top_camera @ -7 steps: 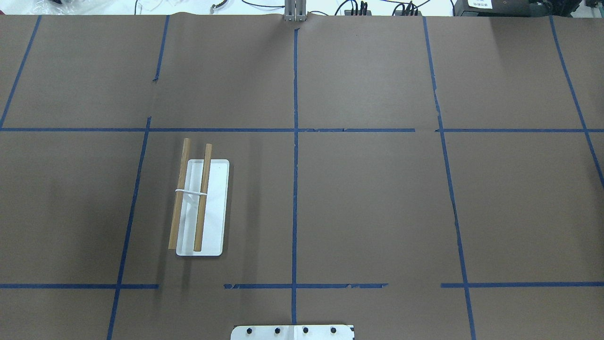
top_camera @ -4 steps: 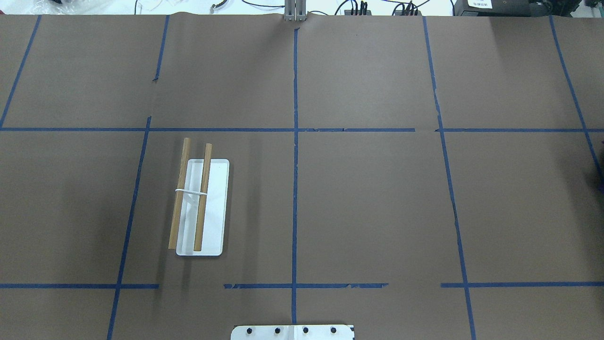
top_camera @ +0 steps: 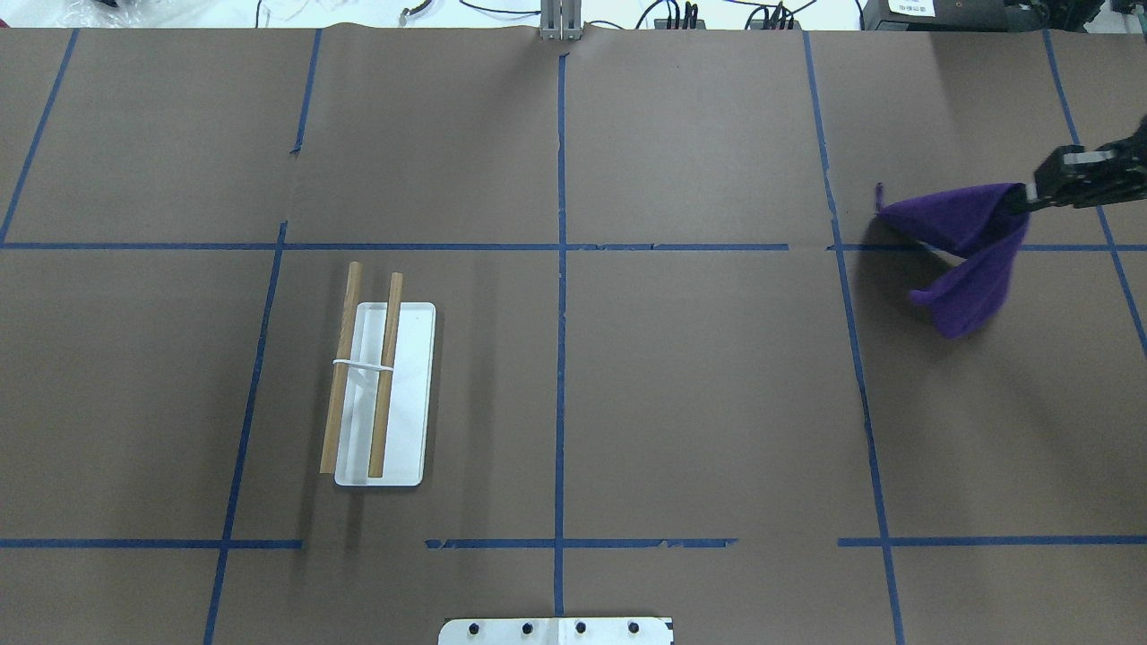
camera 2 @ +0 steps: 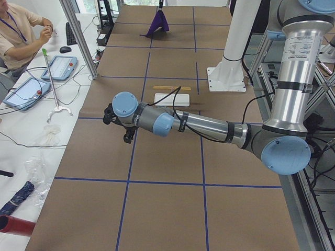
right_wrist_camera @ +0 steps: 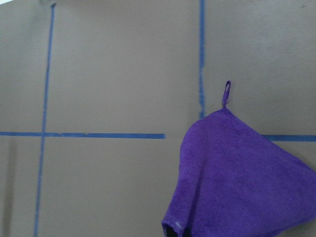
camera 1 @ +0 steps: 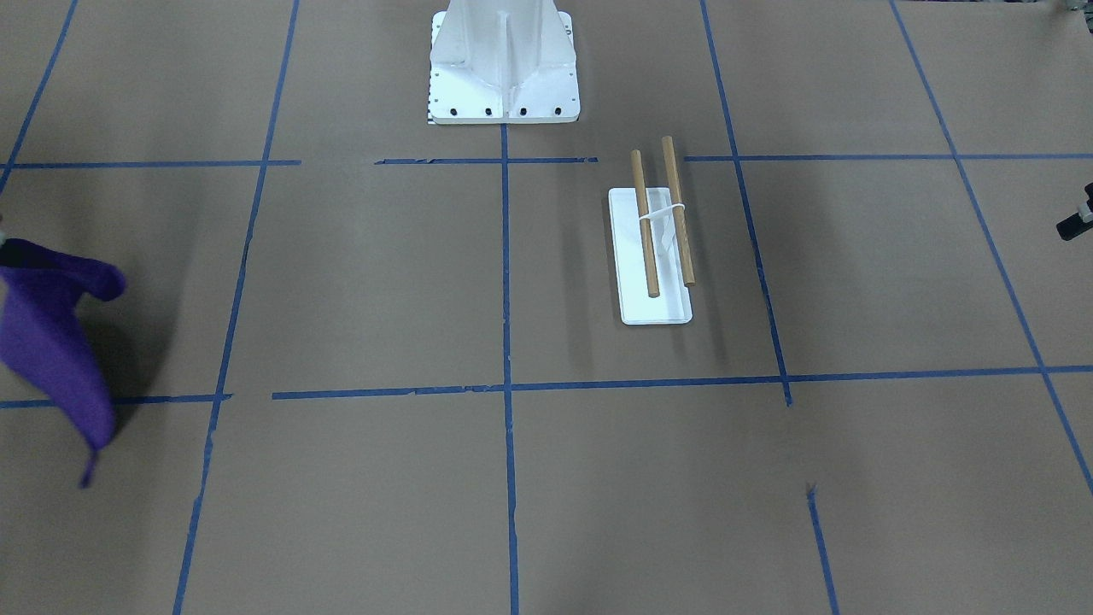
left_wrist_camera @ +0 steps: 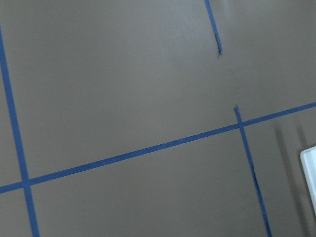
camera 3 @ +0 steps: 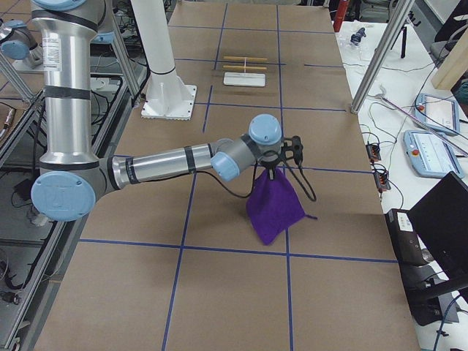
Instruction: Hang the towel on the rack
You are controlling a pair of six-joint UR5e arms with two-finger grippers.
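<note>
The rack [top_camera: 363, 381] has two wooden dowels on a white base [top_camera: 412, 394] and stands on the left half of the table. It also shows in the front view [camera 1: 657, 226] and in both side views [camera 2: 172, 89] [camera 3: 245, 67]. My right gripper [top_camera: 1021, 199] is at the far right, shut on a corner of the purple towel [top_camera: 968, 255], which hangs from it above the table [camera 3: 274, 205] [camera 1: 51, 350] [right_wrist_camera: 237, 182]. My left gripper [camera 2: 125, 137] hovers left of the rack. Only a bit of it shows at the front view's edge [camera 1: 1078, 220], so I cannot tell its state.
The white bolted pedestal [camera 1: 502, 68] stands at the robot's side, its edge in the overhead view [top_camera: 556, 630]. Blue tape lines grid the brown paper. A corner of the rack's base shows in the left wrist view [left_wrist_camera: 310, 170]. An operator [camera 2: 18, 31] sits beyond the table.
My right gripper has come into the overhead view from the right edge with the purple towel hanging from it. The rack has not moved.
</note>
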